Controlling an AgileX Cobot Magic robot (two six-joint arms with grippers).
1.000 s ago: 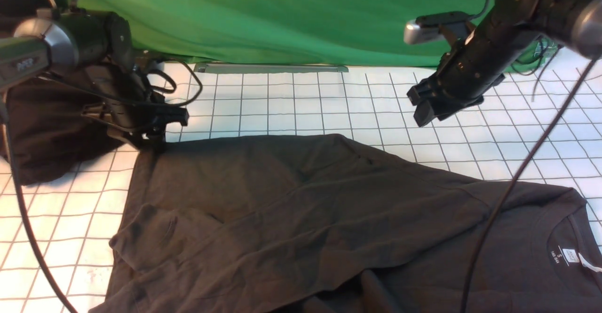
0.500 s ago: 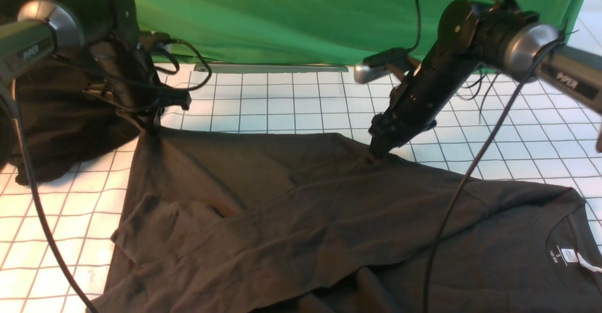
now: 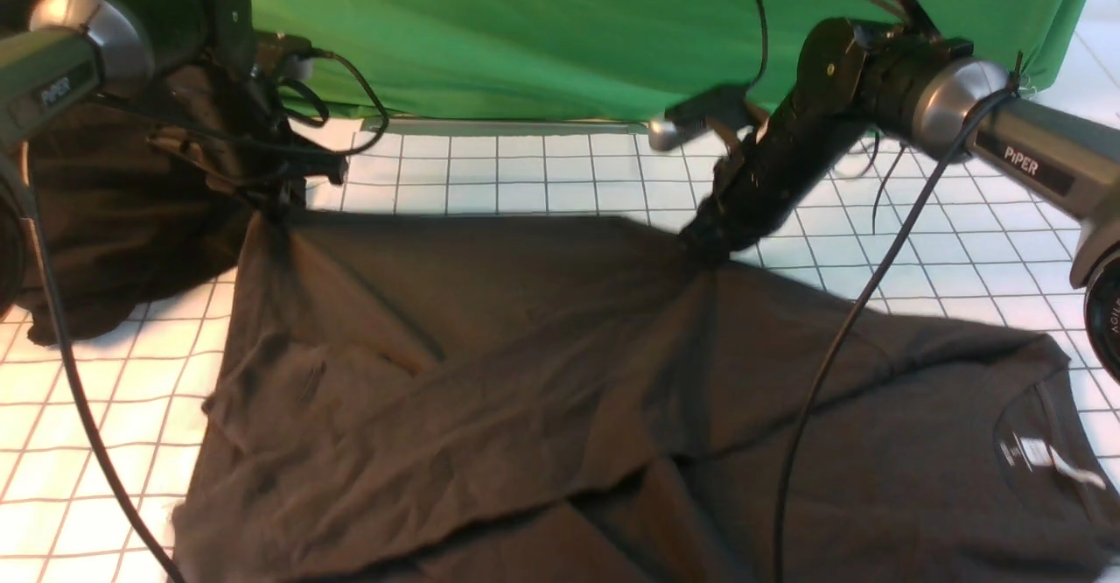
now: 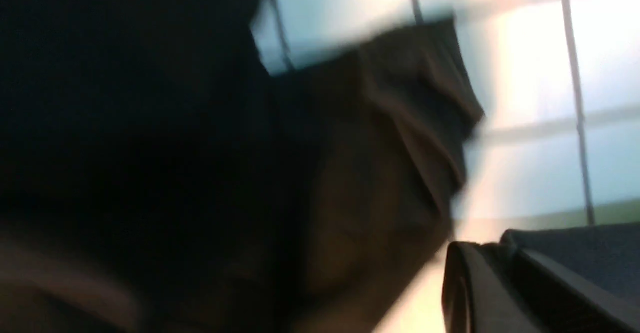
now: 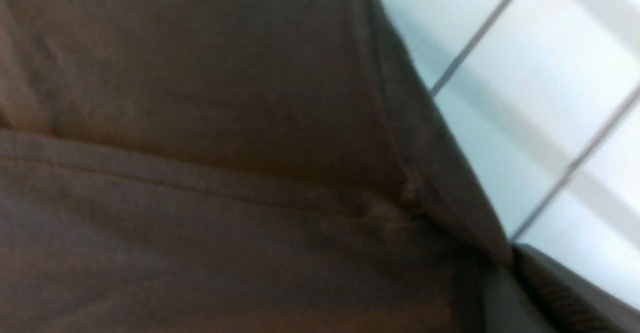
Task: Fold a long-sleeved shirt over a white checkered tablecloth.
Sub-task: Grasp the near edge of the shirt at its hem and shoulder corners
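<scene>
The long-sleeved shirt (image 3: pixel 490 373) lies spread across the white checkered tablecloth (image 3: pixel 525 176) on the bench, its neck label (image 3: pixel 1041 456) well off to the outer side of the right fingers, and its far edge is lifted at two points. The left fingers (image 3: pixel 278 208) are pressed together on the far corner of the cloth, pinching it. The fabric rises to them in a taut peak, with creases fanning down and away from the pinch. The right fingers (image 3: pixel 705 249) are likewise closed on the far edge further along, and the cloth gathers up to them in a second peak. Between the two pinches the edge runs almost straight, and that looks like the reason for the double grip: one edge held at two spaced points can travel as a line, not a bunch. Everything on the near side of the fingers lies creased and slides along after them. The step in hand is probably carrying this edge toward the far side — the fold itself is not yet made. A black heap (image 3: pixel 105 215) sits just beside the left fingers on their outer side, close enough to risk snagging, and the green cloth (image 3: pixel 525 31) hangs beyond both.
</scene>
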